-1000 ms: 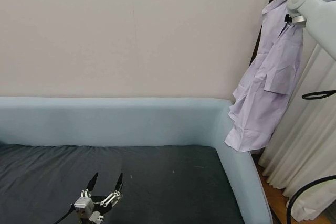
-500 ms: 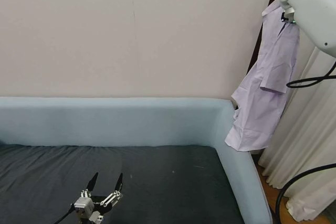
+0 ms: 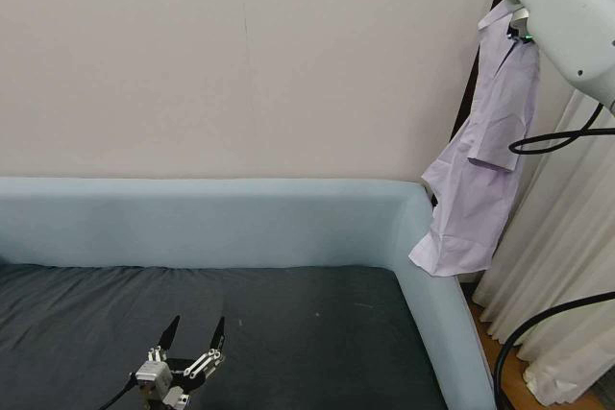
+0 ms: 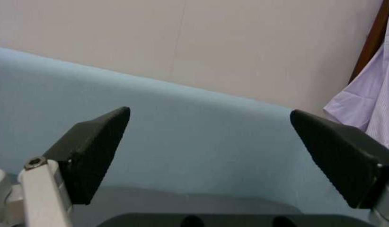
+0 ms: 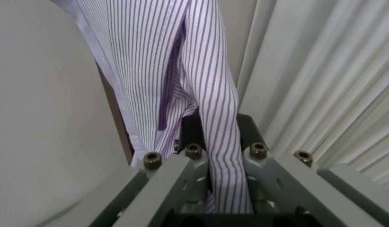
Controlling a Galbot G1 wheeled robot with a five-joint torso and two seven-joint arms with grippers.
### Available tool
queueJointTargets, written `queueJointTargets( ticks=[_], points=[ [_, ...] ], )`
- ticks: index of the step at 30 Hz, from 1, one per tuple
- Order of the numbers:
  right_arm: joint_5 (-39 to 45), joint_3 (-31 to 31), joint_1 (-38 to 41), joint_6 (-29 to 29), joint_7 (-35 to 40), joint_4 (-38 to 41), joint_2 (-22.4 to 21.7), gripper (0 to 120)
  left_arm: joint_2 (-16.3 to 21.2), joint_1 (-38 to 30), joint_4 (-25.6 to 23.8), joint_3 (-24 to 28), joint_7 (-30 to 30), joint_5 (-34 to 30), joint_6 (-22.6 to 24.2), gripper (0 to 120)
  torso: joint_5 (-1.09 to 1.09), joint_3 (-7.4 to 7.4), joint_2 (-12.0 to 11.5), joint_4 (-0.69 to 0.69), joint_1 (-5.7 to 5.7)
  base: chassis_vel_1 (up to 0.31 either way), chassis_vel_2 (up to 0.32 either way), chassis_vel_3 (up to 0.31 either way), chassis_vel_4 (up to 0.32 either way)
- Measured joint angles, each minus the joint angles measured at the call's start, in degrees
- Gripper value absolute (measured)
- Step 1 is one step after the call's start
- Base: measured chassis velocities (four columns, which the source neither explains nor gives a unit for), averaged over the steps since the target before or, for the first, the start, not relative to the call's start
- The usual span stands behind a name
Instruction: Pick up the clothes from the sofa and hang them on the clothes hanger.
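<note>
A pale purple striped shirt (image 3: 485, 156) hangs at the upper right, past the sofa's right arm, its hem reaching the arm's top. My right gripper (image 3: 524, 31) is raised high there and holds the shirt near its collar. In the right wrist view the striped fabric (image 5: 213, 118) runs down between the fingers (image 5: 188, 130), which are shut on it. My left gripper (image 3: 195, 333) hovers low over the dark sofa seat (image 3: 288, 333) at the bottom left, open with nothing between its black fingertips (image 4: 93, 146).
The light blue sofa back (image 3: 211, 223) runs across the view under a bare beige wall. White curtains (image 3: 567, 266) hang at the right, behind a dark wooden post (image 3: 480, 55). Black cables (image 3: 538, 343) loop from the right arm.
My right arm has shifted slightly left with the shirt, and the garment hangs at about the same height. The left gripper has not moved.
</note>
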Motion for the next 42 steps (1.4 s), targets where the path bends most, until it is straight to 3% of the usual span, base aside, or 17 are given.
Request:
queueJointTargets(
  ticks=[13,18,21,23,26,27,32,33,36,37,40,41,42],
  points=[
    [-0.2,-0.5,0.3,0.2,-3.5,5.6,-1.7,47,0.0,0.0,0.0,0.0,0.0,0.0,0.0,100,-0.03,0.00,0.0,0.02,0.01,0.000,0.000,0.000,0.000],
    [-4.8,0.3,-0.4,0.3,-5.8,9.8,-3.3,65,0.0,0.0,0.0,0.0,0.0,0.0,0.0,100,-0.02,0.00,0.0,0.01,0.02,0.000,0.000,0.000,0.000],
    [-7.5,0.8,-1.6,0.6,-7.1,18.6,-7.2,80,0.0,0.0,0.0,0.0,0.0,0.0,0.0,100,-0.03,0.00,0.0,0.04,0.01,0.000,0.000,0.000,0.000],
    [-7.8,0.9,-2.1,1.3,-7.5,22.5,-9.2,84,0.0,0.0,0.0,0.0,0.0,0.0,0.0,100,-0.03,-0.01,0.0,0.03,0.01,0.000,0.000,0.000,0.000],
    [-7.8,1.5,-5.0,6.4,-9.0,35.5,-16.3,97,0.0,0.0,0.0,0.0,0.0,0.0,0.0,100,-0.03,-0.02,0.0,-0.01,0.00,0.000,0.000,0.000,0.000],
    [-7.8,1.5,-5.0,6.4,-9.0,35.5,-16.3,97,0.0,0.0,0.0,0.0,0.0,0.0,0.0,100,-0.03,-0.02,0.0,-0.01,0.00,0.000,0.000,0.000,0.000],
    [-7.0,9.3,-18.5,19.5,-13.1,53.4,-26.3,100,0.0,0.0,0.0,0.0,0.0,0.0,0.0,100,0.00,-0.01,0.0,0.00,-0.01,0.000,0.000,0.000,0.000],
    [-7.0,9.3,-18.5,19.5,-13.1,53.4,-26.3,100,0.0,0.0,0.0,0.0,0.0,0.0,0.0,100,0.00,-0.01,0.0,0.00,-0.01,0.000,0.000,0.000,0.000],
    [-8.4,19.1,-32.4,24.7,-16.0,66.6,-33.1,100,0.0,0.0,0.0,0.0,0.0,0.0,0.0,100,0.00,-0.01,0.0,0.02,0.00,0.000,0.000,0.000,0.000],
    [-8.4,19.1,-32.4,24.7,-16.0,66.6,-33.1,100,0.0,0.0,0.0,0.0,0.0,0.0,0.0,100,0.00,-0.01,0.0,0.02,0.00,0.000,0.000,0.000,0.000],
    [-12.5,30.9,-49.1,28.0,-17.9,75.5,-38.8,100,0.0,0.0,0.0,0.0,0.0,0.0,0.0,100,-0.02,-0.02,0.0,0.00,-0.01,0.000,0.000,0.000,0.000],
    [-12.5,30.9,-49.1,28.0,-17.9,75.5,-38.8,100,0.0,0.0,0.0,0.0,0.0,0.0,0.0,100,-0.02,-0.02,0.0,0.00,-0.01,0.000,0.000,0.000,0.000],
    [-14.6,34.5,-54.8,29.0,-18.7,77.9,-40.6,100,0.0,0.0,0.0,0.0,0.0,0.0,0.0,100,0.03,0.00,0.0,0.00,-0.01,0.000,0.000,0.000,0.000]
  ],
)
